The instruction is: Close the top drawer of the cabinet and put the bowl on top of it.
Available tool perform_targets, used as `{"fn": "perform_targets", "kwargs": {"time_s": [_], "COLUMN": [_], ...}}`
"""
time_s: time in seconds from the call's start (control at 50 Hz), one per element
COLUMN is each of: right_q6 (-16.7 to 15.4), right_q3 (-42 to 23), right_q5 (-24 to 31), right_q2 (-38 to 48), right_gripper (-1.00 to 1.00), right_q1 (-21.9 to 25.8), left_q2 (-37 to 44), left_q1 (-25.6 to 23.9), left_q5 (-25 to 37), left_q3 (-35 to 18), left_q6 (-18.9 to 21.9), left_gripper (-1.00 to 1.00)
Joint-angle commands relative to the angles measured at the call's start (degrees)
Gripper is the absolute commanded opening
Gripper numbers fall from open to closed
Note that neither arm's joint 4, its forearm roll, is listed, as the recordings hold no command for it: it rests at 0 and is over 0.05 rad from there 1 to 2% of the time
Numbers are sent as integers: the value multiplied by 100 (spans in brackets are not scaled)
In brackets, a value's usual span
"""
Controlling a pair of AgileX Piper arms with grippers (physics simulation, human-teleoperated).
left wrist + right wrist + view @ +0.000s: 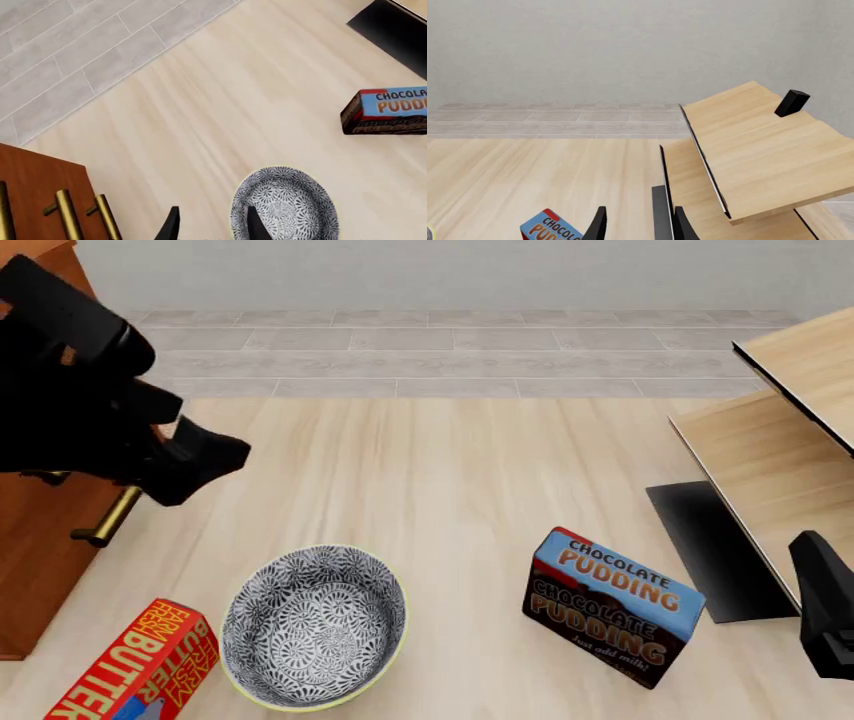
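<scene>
**A:** Two black fingertips [210,226] are all you get of the left fingers in the left wrist view, spread with a clear gap, nothing between them. One tip overlaps the round bowl with the blue-grey and white floral inside [285,202], but I can't tell if it's touching. My guess: it's parked between the bowl and the reddish-brown wooden cabinet with brass bar handles [40,195] because both jobs are right there.

**B:** Front view agrees. The bowl [314,625] sits on the pale wood table [441,480], just beside a red and yellow butter box [134,665] and apart from the blue chocolate pudding box [611,608]. The left arm hovers by the cabinet [34,570]. Can't see whether the top drawer is shut, the arm hides it.

**A:** Right wrist view: right fingers [637,225] also spread, empty, facing a pale light-wood shelf unit [754,150]. Looks idle, well away from the bowl.
</scene>
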Motion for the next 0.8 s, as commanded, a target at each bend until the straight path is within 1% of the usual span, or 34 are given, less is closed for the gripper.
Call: {"fn": "perform_targets", "kwargs": {"time_s": [0.02,0.12,0.16,0.22,0.26,0.36,0.52,0.56,0.58,0.8], "right_q6": [1,0,1,0,0,0,2,2,1,0], "right_q3": [37,37,37,37,37,37,37,37,37,37], "right_q5": [-37,-36,-37,-36,-36,-37,-37,-37,-36,-37], "right_q2": [-2,-1,-2,-2,-1,-2,-2,-2,-1,-2], "right_gripper": [100,100,100,100,100,100,100,100,100,100], "right_q1": [0,0,-1,-1,1,0,-1,0,0,-1], "left_q2": [115,134,170,169,200,241,312,310,304,283], "left_q1": [-30,-55,-129,-178,-217,-253,-349,-341,-258,-100], "left_q5": [-74,-154,-170,-200,-219,-321,-416,-445,-506,-593], "left_q3": [183,316,373,408,409,520,703,721,790,922], "left_q6": [-238,-302,-435,-449,-552,-605,-832,-850,-778,-828], "left_gripper": [100,100,100,100,100,100,100,100,100,100]}}
